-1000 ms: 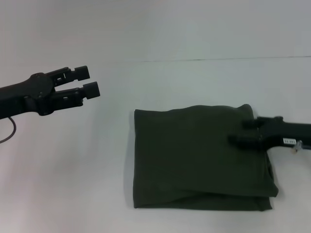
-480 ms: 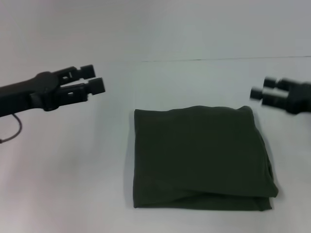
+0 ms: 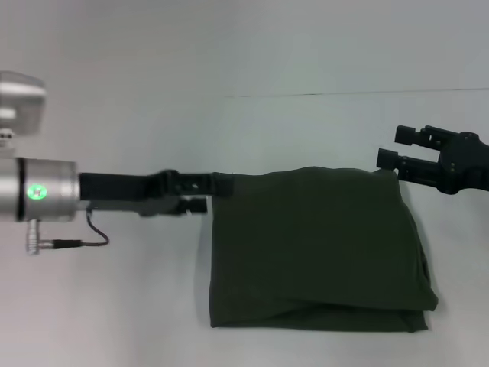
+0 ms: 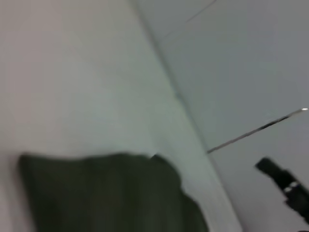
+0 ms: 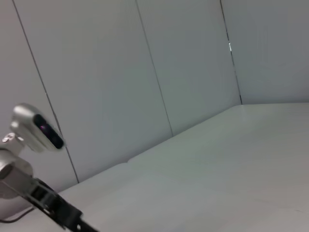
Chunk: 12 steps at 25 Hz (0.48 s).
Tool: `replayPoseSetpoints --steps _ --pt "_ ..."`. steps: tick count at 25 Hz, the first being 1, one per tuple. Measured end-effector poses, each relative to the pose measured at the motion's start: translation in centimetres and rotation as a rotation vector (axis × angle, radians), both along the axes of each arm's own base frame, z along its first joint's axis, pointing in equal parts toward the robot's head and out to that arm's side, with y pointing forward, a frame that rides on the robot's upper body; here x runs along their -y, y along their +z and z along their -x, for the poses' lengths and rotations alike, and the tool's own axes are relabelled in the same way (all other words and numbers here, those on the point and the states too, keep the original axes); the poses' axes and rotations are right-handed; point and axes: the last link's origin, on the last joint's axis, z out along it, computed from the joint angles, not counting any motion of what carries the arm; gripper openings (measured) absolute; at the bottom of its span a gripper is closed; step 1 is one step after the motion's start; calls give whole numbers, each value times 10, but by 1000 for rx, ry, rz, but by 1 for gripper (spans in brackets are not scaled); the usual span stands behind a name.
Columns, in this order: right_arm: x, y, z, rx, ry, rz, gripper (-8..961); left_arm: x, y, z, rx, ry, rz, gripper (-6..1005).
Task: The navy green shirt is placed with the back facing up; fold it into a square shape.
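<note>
The navy green shirt [image 3: 313, 248], folded into a rough square, lies plain side up on the white table [image 3: 114, 306]. The left hand [image 3: 200, 195] reaches its far left corner; its fingers are open. The right hand [image 3: 393, 147], fingers spread, hovers beside the far right corner.

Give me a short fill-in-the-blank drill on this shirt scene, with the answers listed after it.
1. The navy green shirt lies folded into a rough ____ on the table.
2. The left end effector is at the shirt's far ____ corner.
3. The right end effector, near the far right corner, has its fingers ____.
4. No ____ shows on the shirt's upward face.

Missing words: square; left; open; lettering
</note>
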Motion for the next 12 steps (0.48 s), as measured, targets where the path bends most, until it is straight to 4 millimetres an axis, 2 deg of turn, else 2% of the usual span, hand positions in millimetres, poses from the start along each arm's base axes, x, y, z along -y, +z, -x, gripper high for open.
replayPoseSetpoints --steps 4,5,12 --pt "3 2 -3 15 6 6 764 -4 -12 -1 -39 92 73 887" --pt "3 3 -4 17 7 6 764 -4 -22 0 -49 157 102 887" --pt "6 7 -10 32 8 -12 763 -6 -33 11 -82 224 52 887"
